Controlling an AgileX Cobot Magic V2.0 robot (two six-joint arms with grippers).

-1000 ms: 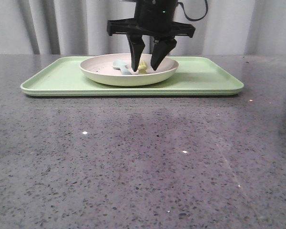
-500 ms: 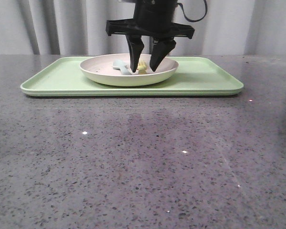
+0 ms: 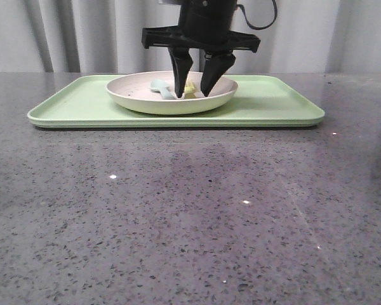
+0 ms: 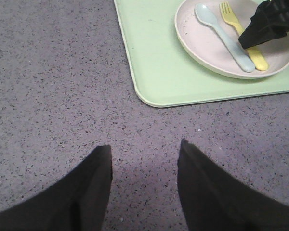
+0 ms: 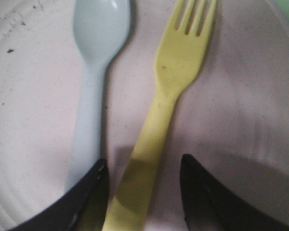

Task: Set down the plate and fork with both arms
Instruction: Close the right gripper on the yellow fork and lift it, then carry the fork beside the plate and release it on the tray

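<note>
**Right tool over the fork in the plate**

The right tool [image 3: 195, 86] hangs with fingers apart, straddling the yellow fork's [image 5: 159, 115] handle. The fork lies beside a pale blue spoon [image 5: 94, 82] in the plate [image 3: 140, 98] on the green tray [image 3: 273, 101]. The left tool [image 4: 144, 163], fingers apart, holds nothing above the worktop [image 3: 190, 216].

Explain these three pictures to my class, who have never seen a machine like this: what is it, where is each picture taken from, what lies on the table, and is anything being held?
This is a robot with two arms, each ending in a two-fingered pincer. One picture looks forward over the grey table. The other two come from cameras on each wrist. A green tray carries a pale plate, and in it lie a yellow fork and a pale blue spoon, side by side. The right pincer hangs open with its fingers either side of the fork's handle, not gripping it. The left pincer is open above bare table beside the tray. Nothing is held.
</note>
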